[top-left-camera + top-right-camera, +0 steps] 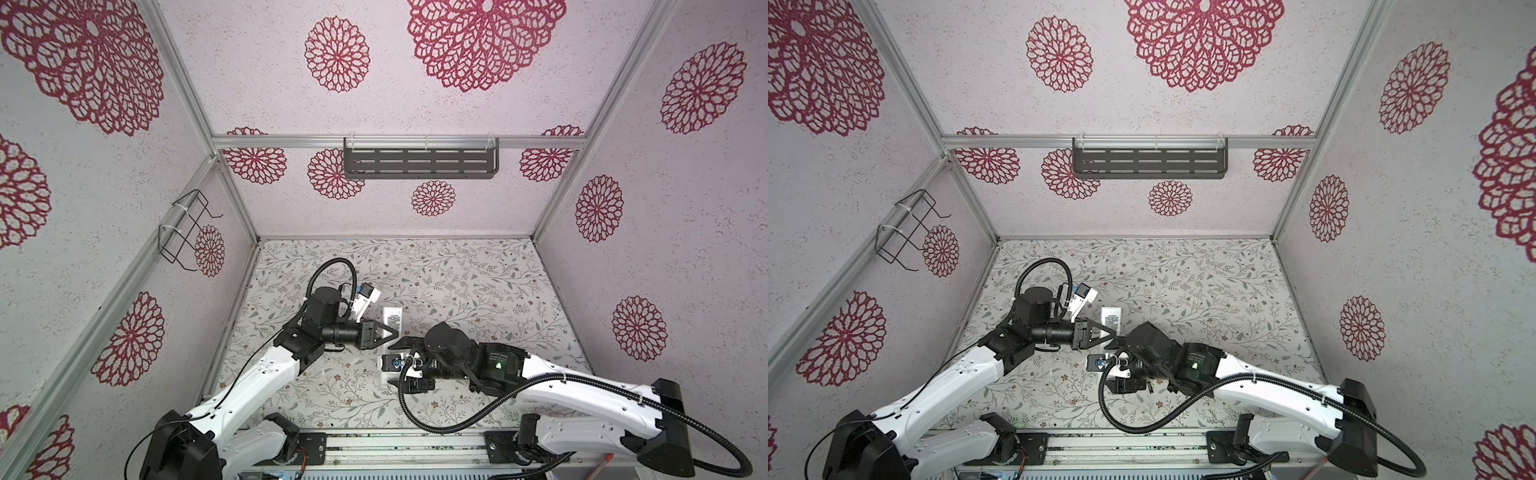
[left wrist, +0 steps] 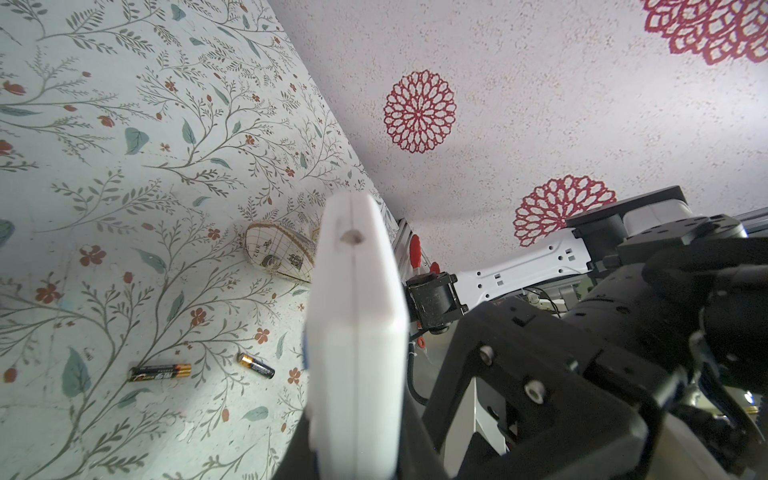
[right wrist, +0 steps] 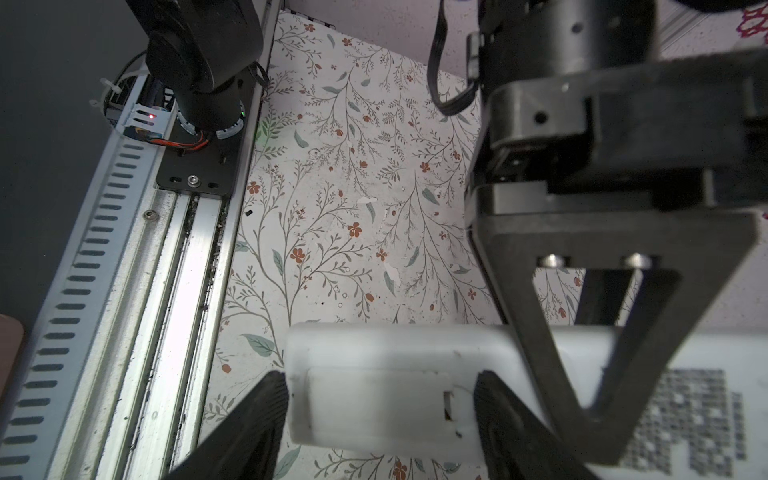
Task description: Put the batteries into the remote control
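The remote control (image 1: 393,321) is held over the table (image 1: 478,291) near its middle, running front to back. The left gripper (image 1: 392,337) is clamped across it from the left, and the right gripper (image 3: 378,390) straddles its near end. The batteries (image 2: 160,372) lie on the table, near each other but apart, with the pouch (image 2: 276,257) closer to the wall (image 2: 540,104). The top left view hides them, perhaps under the right arm (image 1: 552,374).

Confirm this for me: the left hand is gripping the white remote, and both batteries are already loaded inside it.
Wrong on the batteries: they lie loose on the floral table, outside the remote control, as the left wrist view shows. The left hand does grip it.
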Controlling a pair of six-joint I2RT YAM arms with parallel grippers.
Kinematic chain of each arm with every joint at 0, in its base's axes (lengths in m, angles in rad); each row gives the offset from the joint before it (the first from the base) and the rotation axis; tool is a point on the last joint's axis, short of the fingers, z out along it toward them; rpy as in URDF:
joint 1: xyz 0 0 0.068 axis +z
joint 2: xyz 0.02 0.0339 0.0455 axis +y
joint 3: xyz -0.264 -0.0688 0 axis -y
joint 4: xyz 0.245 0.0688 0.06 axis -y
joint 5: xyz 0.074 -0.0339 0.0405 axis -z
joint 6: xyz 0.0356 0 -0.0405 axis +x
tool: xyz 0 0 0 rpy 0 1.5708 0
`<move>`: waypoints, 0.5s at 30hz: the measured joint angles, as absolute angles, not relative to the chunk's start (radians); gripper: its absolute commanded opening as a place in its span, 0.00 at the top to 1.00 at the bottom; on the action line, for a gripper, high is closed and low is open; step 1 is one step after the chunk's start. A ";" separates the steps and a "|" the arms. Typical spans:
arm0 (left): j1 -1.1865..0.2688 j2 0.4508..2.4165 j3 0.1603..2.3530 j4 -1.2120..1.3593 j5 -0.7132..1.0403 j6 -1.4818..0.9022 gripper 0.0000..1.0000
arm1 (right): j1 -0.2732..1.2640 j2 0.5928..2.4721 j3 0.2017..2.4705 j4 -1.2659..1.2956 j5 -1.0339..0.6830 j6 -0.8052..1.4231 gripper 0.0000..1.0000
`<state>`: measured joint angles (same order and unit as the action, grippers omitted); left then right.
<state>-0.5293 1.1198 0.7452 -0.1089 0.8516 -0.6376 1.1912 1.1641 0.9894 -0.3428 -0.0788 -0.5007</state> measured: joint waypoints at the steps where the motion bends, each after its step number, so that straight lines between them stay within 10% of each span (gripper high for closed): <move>1: -0.528 1.120 0.745 -0.108 0.852 -0.639 1.00 | 1.191 1.164 0.989 -0.343 -0.079 -0.501 0.27; 15: -0.525 1.120 0.744 -0.092 0.856 -0.648 1.00 | 1.191 1.163 0.989 -0.358 -0.070 -0.496 0.30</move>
